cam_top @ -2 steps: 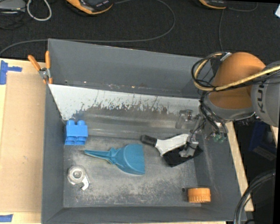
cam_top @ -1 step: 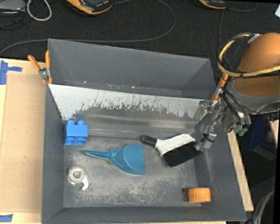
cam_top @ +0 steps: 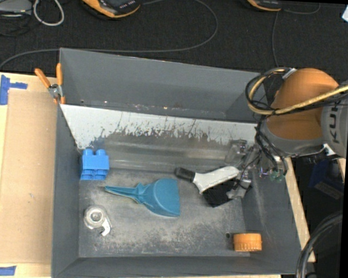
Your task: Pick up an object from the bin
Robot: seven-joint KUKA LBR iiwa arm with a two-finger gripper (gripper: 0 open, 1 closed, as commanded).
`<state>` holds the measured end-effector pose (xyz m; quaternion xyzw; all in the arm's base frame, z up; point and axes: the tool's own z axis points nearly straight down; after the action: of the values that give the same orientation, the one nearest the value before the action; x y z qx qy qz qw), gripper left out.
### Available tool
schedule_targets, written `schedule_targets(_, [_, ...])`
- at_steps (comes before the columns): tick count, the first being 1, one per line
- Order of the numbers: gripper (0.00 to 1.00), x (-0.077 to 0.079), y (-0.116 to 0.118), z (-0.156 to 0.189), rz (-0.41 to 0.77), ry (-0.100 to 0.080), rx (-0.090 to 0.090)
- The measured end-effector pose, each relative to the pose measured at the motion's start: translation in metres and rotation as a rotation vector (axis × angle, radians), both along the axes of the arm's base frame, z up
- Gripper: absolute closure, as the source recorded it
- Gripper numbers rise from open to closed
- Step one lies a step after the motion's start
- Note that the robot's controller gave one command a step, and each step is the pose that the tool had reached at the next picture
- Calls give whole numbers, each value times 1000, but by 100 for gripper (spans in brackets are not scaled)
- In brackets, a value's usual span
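Observation:
My gripper [cam_top: 244,170] is low in the right part of the bin, near the back wall. It sits at the right end of a white tool with black ends [cam_top: 214,179], which lies slanted across the bin floor. Its black tip [cam_top: 184,173] points left and a black bulky part [cam_top: 217,195] lies under the white shaft. I cannot tell whether the tool is gripped. A blue funnel [cam_top: 158,196] lies left of the tool, its spout pointing left.
A blue toy brick [cam_top: 94,164] stands at the left wall. A silver metal fitting [cam_top: 96,218] lies at the front left. An orange cylinder [cam_top: 247,241] rests at the front right. The arm's orange cover and cables hang over the right rim.

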<state>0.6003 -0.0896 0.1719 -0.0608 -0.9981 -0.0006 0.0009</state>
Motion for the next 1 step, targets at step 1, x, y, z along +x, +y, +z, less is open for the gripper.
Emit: schedule_targets(1, [0, -17, 4, -21, -23, 9, 2])
